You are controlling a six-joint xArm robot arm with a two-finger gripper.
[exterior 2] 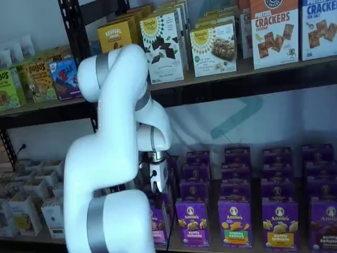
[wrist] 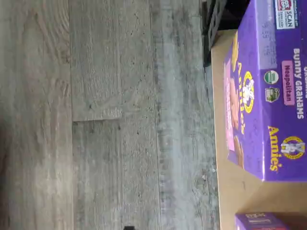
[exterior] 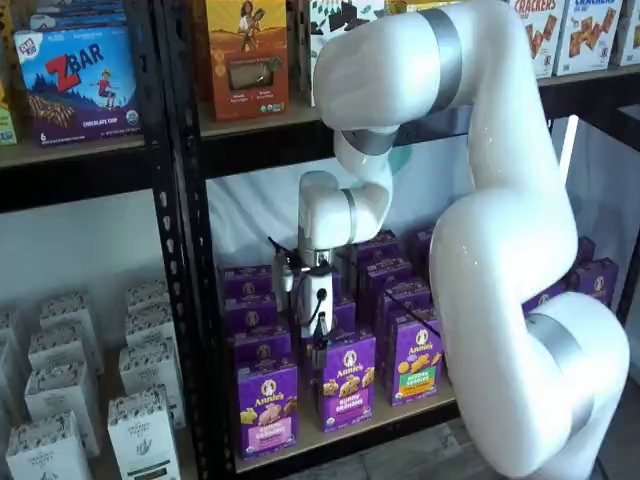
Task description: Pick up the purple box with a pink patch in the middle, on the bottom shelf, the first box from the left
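The purple box [exterior: 267,407] stands upright at the front left of the bottom shelf [exterior: 345,435], with a round white logo on top and a pink patch low on its front. The wrist view shows it close up [wrist: 268,96], lettered Neapolitan, on the tan board [wrist: 230,182]. In a shelf view it is partly hidden behind my arm [exterior 2: 159,225]. My gripper [exterior: 320,342] hangs fingers down just above and to the right of this box, between the first two columns, and also shows in a shelf view [exterior 2: 158,185]. The fingers are wide open, and nothing is held.
Further purple Annie's boxes [exterior: 348,383] [exterior: 417,360] stand to the right and in rows behind. White cartons [exterior: 140,425] fill the neighbouring rack on the left. A black post [exterior: 190,300] borders the shelf. Grey plank floor [wrist: 110,115] lies below the shelf edge. The upper shelf [exterior: 300,130] is overhead.
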